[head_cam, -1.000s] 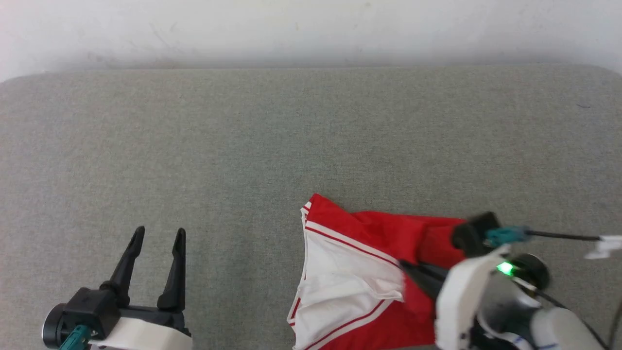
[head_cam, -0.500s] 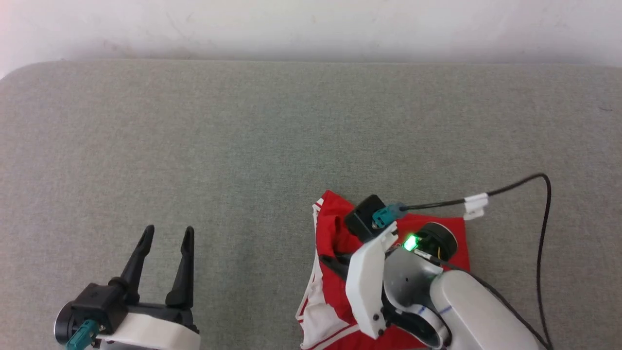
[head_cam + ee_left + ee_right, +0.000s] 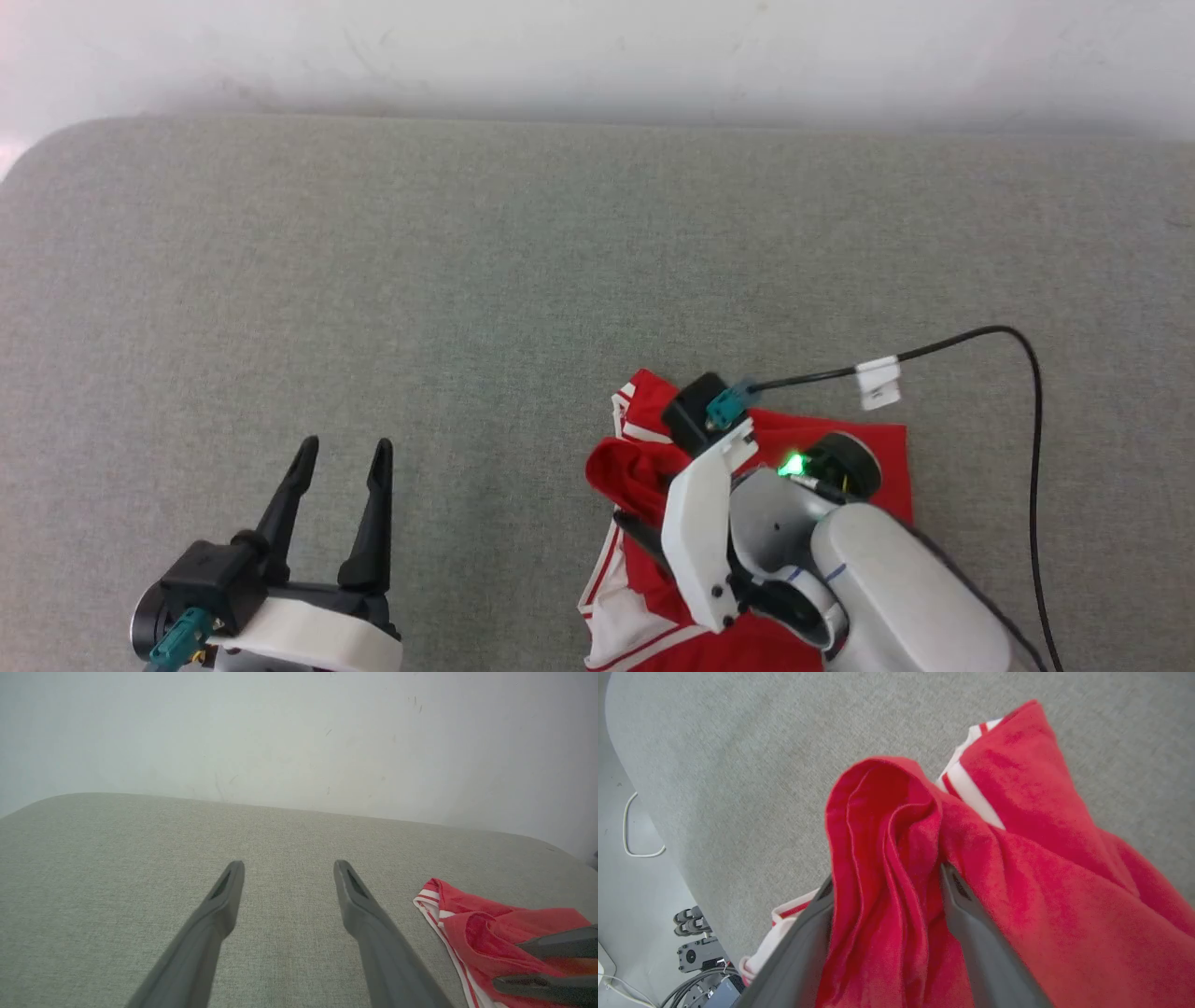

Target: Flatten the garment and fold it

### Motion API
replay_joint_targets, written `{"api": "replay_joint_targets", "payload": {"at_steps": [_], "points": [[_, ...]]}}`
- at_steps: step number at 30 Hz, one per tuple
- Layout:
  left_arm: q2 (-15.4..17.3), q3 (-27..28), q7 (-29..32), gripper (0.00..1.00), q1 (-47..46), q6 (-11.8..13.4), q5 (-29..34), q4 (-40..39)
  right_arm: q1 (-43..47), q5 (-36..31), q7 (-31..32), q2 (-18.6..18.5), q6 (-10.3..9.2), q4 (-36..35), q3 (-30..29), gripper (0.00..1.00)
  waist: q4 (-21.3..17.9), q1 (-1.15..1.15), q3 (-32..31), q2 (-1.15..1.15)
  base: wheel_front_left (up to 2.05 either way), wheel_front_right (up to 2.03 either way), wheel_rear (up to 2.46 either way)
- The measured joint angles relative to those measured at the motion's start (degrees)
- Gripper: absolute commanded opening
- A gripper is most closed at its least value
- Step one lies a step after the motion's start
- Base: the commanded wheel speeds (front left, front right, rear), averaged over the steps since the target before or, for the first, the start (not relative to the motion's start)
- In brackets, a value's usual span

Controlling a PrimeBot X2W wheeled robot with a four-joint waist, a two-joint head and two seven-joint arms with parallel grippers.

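Grey table [image 3: 467, 280], shirt [image 3: 625, 467] bunched near the edge.
Right gripper [image 3: 887, 877] apart astride a fold, letting it go; left gripper [image 3: 344, 448] spread, clear.

light: bright, even, diffuse | shadows: faint, soft | focus: garment [image 3: 887, 858] blurred close up (right wrist view)
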Motion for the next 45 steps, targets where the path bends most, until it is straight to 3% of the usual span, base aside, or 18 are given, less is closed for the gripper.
{"api": "replay_joint_targets", "payload": {"at_steps": [4, 9, 14, 20, 25, 36, 37, 38, 39, 40, 45], "points": [[-0.02, 0.32, 0.00, 1.00, 0.38, 0.01, 0.01, 0.21, 0.15, 0.84, -1.10, -0.03, 0.00, -3.94, -2.83, 1.00, -0.72, 0.00, -1.15, 0.00, 0.00, 0.00, 0.00], [-0.02, 0.77, 0.00, 1.00, 1.72, 0.04, 0.01, -0.22, 2.50, -3.20, -4.64, -0.56, -0.01, -11.85, -11.49, 1.00, -2.36, 0.00, -2.27, 0.00, 0.00, 0.00, 0.00], [0.04, 0.73, 0.00, 1.00, 2.22, 0.04, 0.20, -1.02, 11.27, -7.72, -6.46, -1.47, -0.01, -18.50, -22.16, 1.00, -3.73, -0.01, -2.71, 0.00, 0.00, 0.00, 0.00], [0.54, 0.74, 0.00, 1.00, 2.32, 0.04, 1.25, -2.46, 21.57, -10.05, -9.69, -0.89, -0.01, -22.71, -30.76, 1.00, -3.95, -0.01, -1.86, 0.00, 0.00, 0.00, 0.00], [1.42, 0.96, 0.00, 1.00, 2.42, 0.05, 2.36, -3.64, 25.29, -9.42, -12.05, -0.46, -0.01, -21.04, -31.83, 1.00, -4.06, 0.00, -1.26, 0.00, 0.00, 0.00, 0.00], [2.24, 0.79, 0.00, 1.00, 2.60, 0.03, 2.69, -3.86, 24.63, -4.88, -14.48, -0.40, -0.01, -12.27, -28.91, 1.00, -3.33, 0.00, -0.96, 0.00, 0.00, 0.00, 0.00], [2.29, 0.78, 0.01, 1.00, 2.60, 0.03, 2.69, -3.87, 24.27, -4.72, -14.49, -0.40, -0.01, -11.67, -28.62, 0.95, -3.30, -0.01, -0.90, 0.00, 0.00, 0.00, 0.00], [2.34, 0.77, 0.01, 1.00, 2.60, 0.03, 2.69, -3.88, 23.74, -4.25, -14.50, -0.41, -0.01, -11.06, -28.30, 0.46, -3.28, -0.01, -0.82, 0.00, 0.00, 0.00, 0.00], [2.40, 0.76, 0.02, 1.00, 2.60, 0.03, 2.69, -3.90, 23.25, -3.88, -14.50, -0.44, -0.01, -10.53, -27.98, 0.27, -3.29, 0.00, -0.72, 0.00, 0.00, 0.00, 0.00], [2.46, 0.71, 0.02, 1.00, 2.59, 0.03, 2.69, -3.91, 22.70, -3.90, -14.48, -0.44, -0.01, -9.95, -27.72, 0.00, -3.30, -0.01, -0.61, 0.00, 0.00, 0.00, 0.00], [2.69, 0.31, 0.08, 1.00, 2.15, 0.03, 2.69, -3.91, 20.91, -4.02, -14.68, -0.38, -0.01, -8.89, -27.27, 0.00, -3.49, 0.00, -0.24, 0.00, 0.00, 0.00, 0.00]]}}
